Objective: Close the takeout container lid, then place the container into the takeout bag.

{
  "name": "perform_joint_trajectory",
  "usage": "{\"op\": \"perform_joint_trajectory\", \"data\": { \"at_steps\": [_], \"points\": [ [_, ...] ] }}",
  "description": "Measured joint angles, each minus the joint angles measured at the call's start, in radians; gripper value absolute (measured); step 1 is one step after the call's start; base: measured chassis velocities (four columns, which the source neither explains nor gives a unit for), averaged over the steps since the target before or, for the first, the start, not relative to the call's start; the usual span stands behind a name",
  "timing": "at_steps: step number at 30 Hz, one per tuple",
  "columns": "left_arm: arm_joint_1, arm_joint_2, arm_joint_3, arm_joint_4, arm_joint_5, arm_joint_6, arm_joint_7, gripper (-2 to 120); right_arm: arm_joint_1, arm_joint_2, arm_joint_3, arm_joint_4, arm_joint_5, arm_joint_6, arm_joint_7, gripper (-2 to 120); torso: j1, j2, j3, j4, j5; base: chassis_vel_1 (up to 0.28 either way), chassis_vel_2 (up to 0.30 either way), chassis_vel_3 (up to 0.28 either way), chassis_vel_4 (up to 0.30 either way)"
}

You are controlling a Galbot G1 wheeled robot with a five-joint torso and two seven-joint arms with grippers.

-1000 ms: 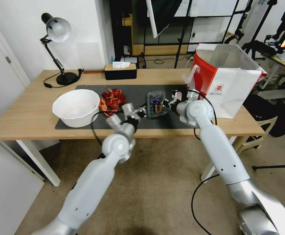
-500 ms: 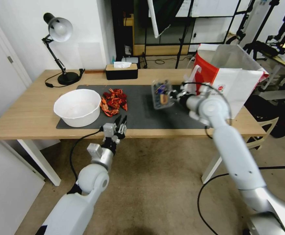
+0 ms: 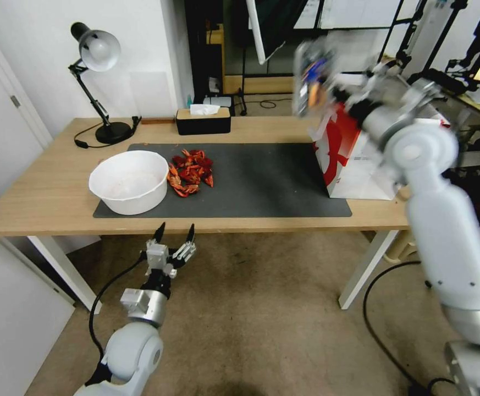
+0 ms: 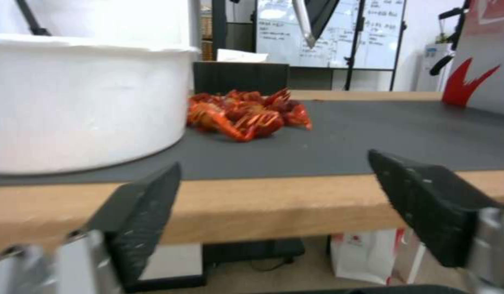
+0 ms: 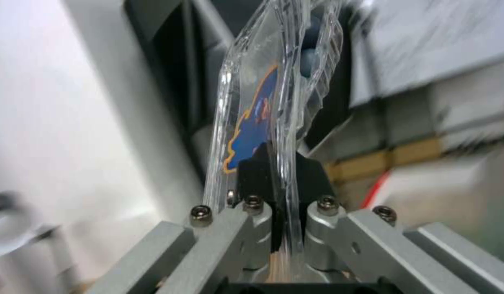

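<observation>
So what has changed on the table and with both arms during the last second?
The right gripper, shut on the takeout container, lifted it off the mat to above the takeout bag. The left gripper, open, drew back past the near table edge. Bowl, crayfish and lamp stayed.

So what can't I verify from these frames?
- Whether the lid is fully latched: the takeout container is motion-blurred in the head view, and the right gripper covers its pinched edge in the right wrist view.
- The takeout bag interior: the right arm blocks its opening in the head view.
- The white bowl contents: hidden by its wall in the left wrist view.
</observation>
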Motion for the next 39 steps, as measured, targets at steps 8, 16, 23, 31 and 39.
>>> {"op": "perform_joint_trajectory", "data": {
  "at_steps": [8, 16, 23, 31, 39],
  "points": [
    [0.052, -0.012, -0.01, 0.0, 0.005, -0.032, 0.005, 100, 0.04, -0.104, 0.058, -0.099, -0.15, 0.025, -0.023, 0, 0.0, 0.0, 0.0, -0.0003, 0.0, 0.0, 0.0, 0.0, 0.0],
    [0.053, -0.018, -0.012, 0.003, 0.006, -0.037, 0.005, 100, -0.042, -0.107, 0.068, -0.158, -0.177, 0.033, -0.005, 0, 0.0, 0.0, 0.0, -0.0001, 0.0001, 0.0, 0.0, 0.0, 0.0],
    [0.049, -0.016, -0.013, -0.006, 0.007, -0.035, -0.001, 100, -0.086, -0.089, 0.069, -0.171, -0.17, 0.015, 0.01, 20, 0.0, 0.0, 0.0, -0.0001, -0.0003, 0.0, 0.0, 0.0, 0.0],
    [0.036, -0.007, -0.018, -0.011, 0.004, -0.024, -0.005, 100, -0.103, -0.086, 0.064, -0.162, -0.189, -0.006, 0.049, 53, 0.0, 0.0, 0.0, -0.0001, -0.0003, 0.0, 0.0, 0.0, 0.0],
    [0.039, -0.019, -0.017, -0.017, 0.003, -0.019, -0.003, 100, -0.108, -0.108, 0.05, -0.086, -0.175, 0.088, -0.014, 83, 0.0, 0.0, 0.0, 0.0, -0.0003, 0.0, 0.0, 0.0, 0.0]
  ]
}}
